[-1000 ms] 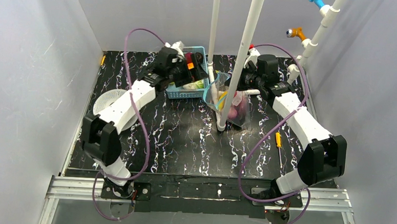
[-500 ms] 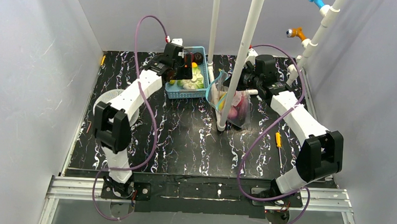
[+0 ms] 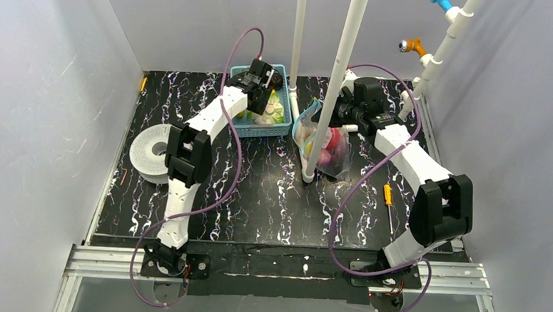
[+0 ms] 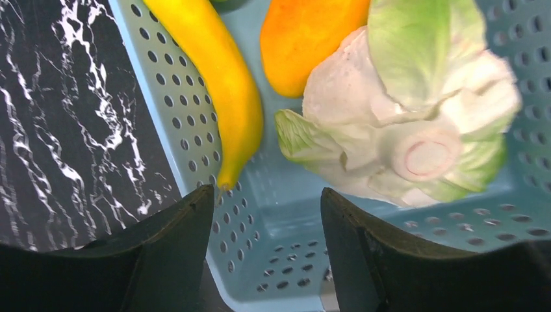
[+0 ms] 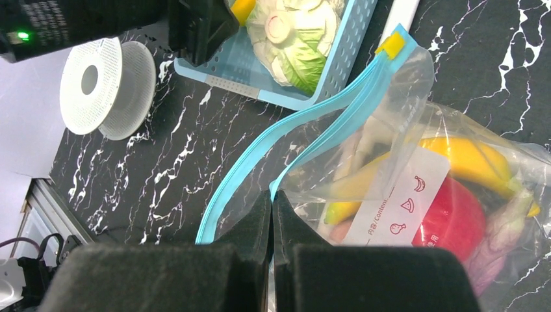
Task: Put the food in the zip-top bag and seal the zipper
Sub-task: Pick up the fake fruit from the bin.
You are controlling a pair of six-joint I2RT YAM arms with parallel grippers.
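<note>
My left gripper (image 4: 266, 203) hangs open over the near corner of the light-blue basket (image 4: 273, 260), with nothing between its fingers. A yellow banana (image 4: 217, 84) lies in the basket with its tip beside the left finger. In the top view the left gripper (image 3: 267, 95) is above the basket (image 3: 257, 131). My right gripper (image 5: 273, 195) is shut on the mouth edge of the clear zip-top bag (image 5: 390, 123), holding its teal zipper (image 5: 305, 130) apart. Inside the bag lie a banana (image 5: 471, 156), a red apple (image 5: 455, 224) and a purple piece (image 5: 497, 244). The bag (image 3: 329, 150) stands by the white pole.
An orange toy (image 4: 305, 36) and a white-green cabbage (image 4: 416, 123) also lie in the basket. Two white poles (image 3: 332, 94) rise between basket and bag. A white spool (image 3: 151, 153) lies at the left; a yellow screwdriver (image 3: 388, 196) at the right.
The left arm has stretched out toward the back, lowering its gripper over the basket and uncovering the white spool. The right gripper has kept its hold on the bag.
</note>
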